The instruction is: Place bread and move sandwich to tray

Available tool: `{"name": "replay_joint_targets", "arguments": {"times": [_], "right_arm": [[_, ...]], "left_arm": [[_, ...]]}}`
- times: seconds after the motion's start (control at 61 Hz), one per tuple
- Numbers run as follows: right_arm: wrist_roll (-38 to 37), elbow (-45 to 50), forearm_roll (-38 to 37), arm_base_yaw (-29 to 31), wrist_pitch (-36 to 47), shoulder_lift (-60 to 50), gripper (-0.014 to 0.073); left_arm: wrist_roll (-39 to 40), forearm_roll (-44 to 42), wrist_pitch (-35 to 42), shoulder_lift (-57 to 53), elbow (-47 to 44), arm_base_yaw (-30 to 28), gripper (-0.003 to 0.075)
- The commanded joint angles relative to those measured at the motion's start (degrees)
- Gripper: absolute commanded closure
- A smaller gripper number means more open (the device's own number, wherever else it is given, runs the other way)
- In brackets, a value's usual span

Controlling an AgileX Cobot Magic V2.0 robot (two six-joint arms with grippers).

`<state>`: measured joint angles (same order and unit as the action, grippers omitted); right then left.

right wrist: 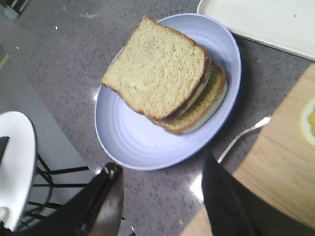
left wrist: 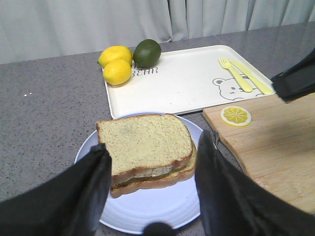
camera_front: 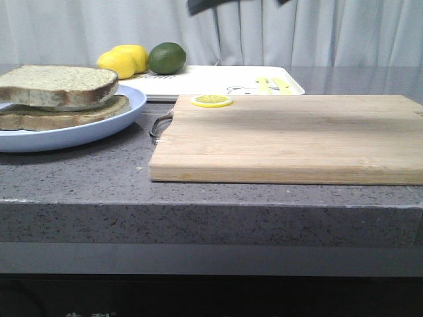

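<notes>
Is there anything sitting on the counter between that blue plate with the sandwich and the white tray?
No. In the left wrist view, only a narrow strip of bare grey counter separates the blue plate from the white tray; the lemons sit at the tray's far corner.

Looks like a staged kitchen corner — speckled grey stone worktop [camera_front: 79,188], rectangular wooden cutting board [camera_front: 291,139], white bear-print plastic tray [left wrist: 182,81], yellow lemons [left wrist: 116,64] beside a dark green avocado [left wrist: 147,53] — backed by pale pleated curtains [camera_front: 317,33].
</notes>
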<state>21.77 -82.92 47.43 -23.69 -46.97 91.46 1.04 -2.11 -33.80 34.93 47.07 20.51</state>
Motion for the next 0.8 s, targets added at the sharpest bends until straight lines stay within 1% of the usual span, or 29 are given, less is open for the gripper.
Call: {"name": "replay_joint_targets", "arguments": {"times": [0.0,0.049,0.131,0.246,0.393,0.623,0.786], "right_arm": [[-4.5,-1.9,-9.6,0.2,-1.7,-7.5,0.02],[-7.8,-1.9,-16.8,0.2,-2.8,-10.4,0.02],[-12.6,-1.9,-26.3,0.2,-5.5,-14.7,0.02],[-16.8,-0.2,-34.9,0.2,-8.4,-20.9,0.02],[-17.0,6.4,-36.2,0.2,-8.4,-30.0,0.02],[-17.0,19.4,-36.1,0.2,-3.5,-43.8,0.02],[-17.0,26.4,-36.2,0.2,-0.3,-52.2,0.02]], "left_arm": [[0.0,-0.1,4.5,0.4,1.8,0.4,0.0332],[0.0,-0.1,4.5,0.4,1.8,0.4,0.0332],[0.0,-0.1,4.5,0.4,1.8,0.4,0.0332],[0.0,-0.1,4.5,0.4,1.8,0.4,0.0332],[0.0,-0.1,4.5,0.4,1.8,0.4,0.0332],[0.0,-0.1,4.5,0.4,1.8,0.4,0.0332],[0.0,-0.1,4.5,0.4,1.8,0.4,0.0332]]}}
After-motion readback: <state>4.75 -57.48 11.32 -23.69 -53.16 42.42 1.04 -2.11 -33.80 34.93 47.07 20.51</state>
